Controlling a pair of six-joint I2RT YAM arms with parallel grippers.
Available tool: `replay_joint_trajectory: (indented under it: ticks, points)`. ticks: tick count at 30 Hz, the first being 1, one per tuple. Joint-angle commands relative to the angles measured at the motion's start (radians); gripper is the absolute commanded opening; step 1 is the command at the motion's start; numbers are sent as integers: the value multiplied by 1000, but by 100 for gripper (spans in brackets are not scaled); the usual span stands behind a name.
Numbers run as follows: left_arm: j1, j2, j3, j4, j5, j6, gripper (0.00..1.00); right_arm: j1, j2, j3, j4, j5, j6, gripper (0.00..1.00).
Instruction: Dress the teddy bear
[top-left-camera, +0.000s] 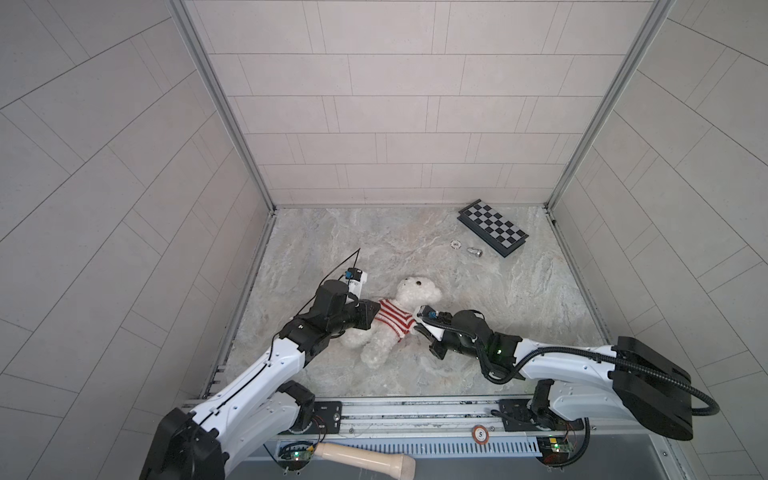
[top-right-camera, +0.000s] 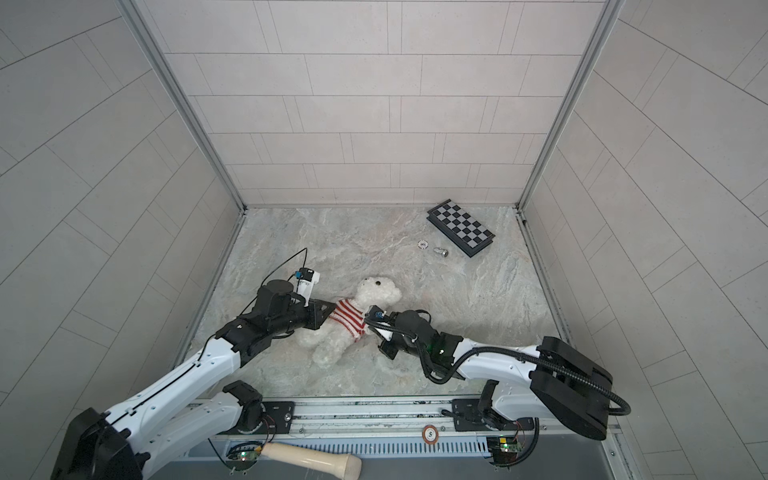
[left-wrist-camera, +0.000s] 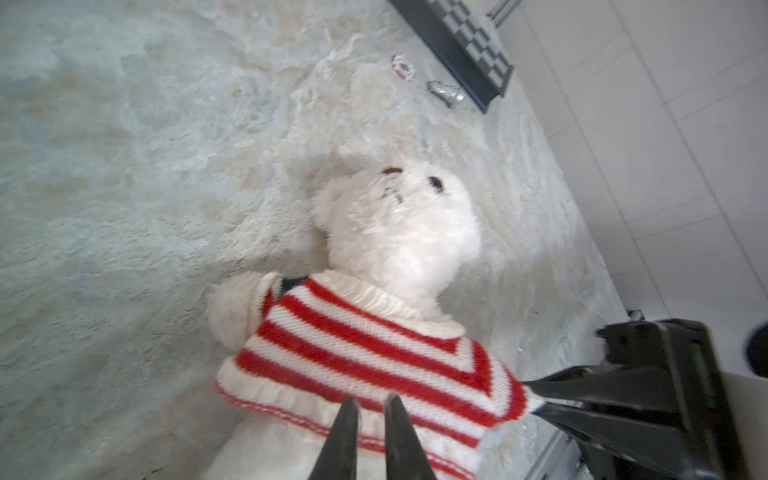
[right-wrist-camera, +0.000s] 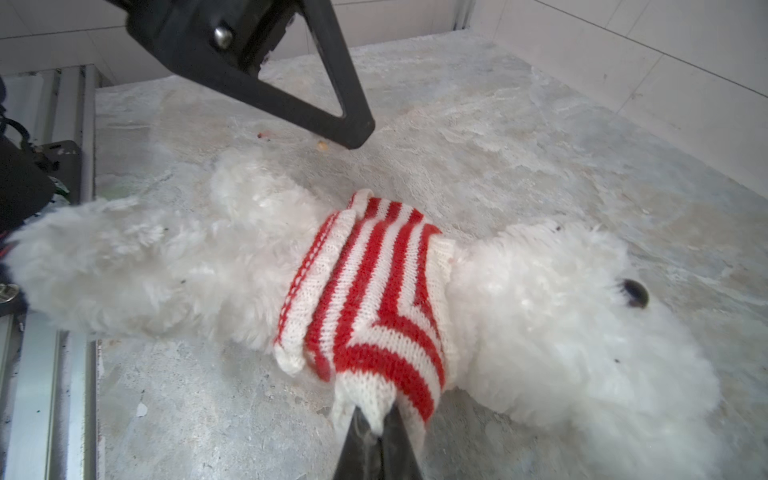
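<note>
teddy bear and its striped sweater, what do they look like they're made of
Teddy bear: white plush, probably a synthetic pile; long, matte, fuzzy fibres all over. Striped sweater: knitted yarn in red and white, matte; stitch rows and ribbed edging show clearly. Wool or acrylic, cannot tell.

Left hand (left-wrist-camera: 371, 403) barely parted; right hand (right-wrist-camera: 375, 417) clamped.
</note>
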Motion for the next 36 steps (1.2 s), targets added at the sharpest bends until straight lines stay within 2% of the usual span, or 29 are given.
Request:
replay_joint_trajectory:
  ticks: [1, 7, 12, 18, 25, 29, 33, 36]
  points:
    - [-77, 37, 16, 25, 47, -65, 21, -2, -14, -19, 82, -70, -42, 0]
    - [-137, 198, 45, 190, 79, -133, 20, -2, -21, -31, 74, -49, -16, 1]
    - [-132, 334, 50, 187, 47, -140, 12, -2, -69, -99, 103, -25, 44, 4]
    - [-132, 421, 32, 265, 37, -168, 8, -1, -156, -176, 57, 54, 105, 11]
    - [-129, 461, 19, 294, 24, -182, 5, -1, -180, -197, 6, 130, 152, 27]
    - [-125, 472, 15, 302, 27, -184, 4, -1, -176, -207, 8, 130, 173, 28]
    - [-124, 478, 6, 323, 32, -193, 3, 0, -167, -206, 28, 112, 180, 25]
    - [-122, 482, 1, 341, 36, -203, 3, 5, -149, -195, 39, 88, 175, 26]
